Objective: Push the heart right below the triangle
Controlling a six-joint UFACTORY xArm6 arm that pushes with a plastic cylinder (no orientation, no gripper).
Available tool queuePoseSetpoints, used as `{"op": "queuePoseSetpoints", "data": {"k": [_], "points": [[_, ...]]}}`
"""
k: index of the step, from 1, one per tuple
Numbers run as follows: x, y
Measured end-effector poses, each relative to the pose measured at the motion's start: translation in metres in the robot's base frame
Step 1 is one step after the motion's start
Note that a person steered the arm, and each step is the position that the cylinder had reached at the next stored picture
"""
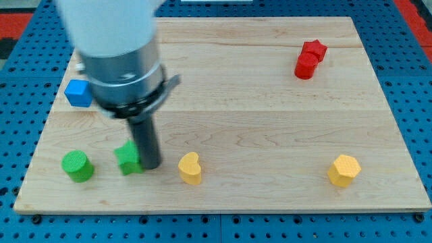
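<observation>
A yellow heart block (190, 168) lies near the view's bottom, left of centre. No triangle can be made out; a green block (127, 159) of unclear shape sits to the heart's left, partly hidden by my rod. My tip (150, 165) touches the board right against that green block's right side, about a block's width left of the heart.
A green cylinder (76, 166) sits at the bottom left. A blue cube (78, 93) is at the left edge. A red star (314, 49) and a red cylinder (305, 66) touch at the top right. A yellow hexagon (343, 170) is at the bottom right. The wooden board (256, 115) lies on blue pegboard.
</observation>
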State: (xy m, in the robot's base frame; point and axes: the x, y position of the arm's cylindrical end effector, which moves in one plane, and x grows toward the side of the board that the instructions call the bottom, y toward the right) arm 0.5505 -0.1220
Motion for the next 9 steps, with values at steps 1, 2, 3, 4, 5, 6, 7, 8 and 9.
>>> {"op": "queuePoseSetpoints", "data": {"k": [1,2,3,4,5,6,7,8,9], "points": [[-0.001,-0.029],[0.039,0.004],[0.044,0.069],[-0.003,0.070],[-0.007,0.103],[0.004,0.135],[-0.037,0.135],[-0.068,0.109],[-0.102,0.068]]}}
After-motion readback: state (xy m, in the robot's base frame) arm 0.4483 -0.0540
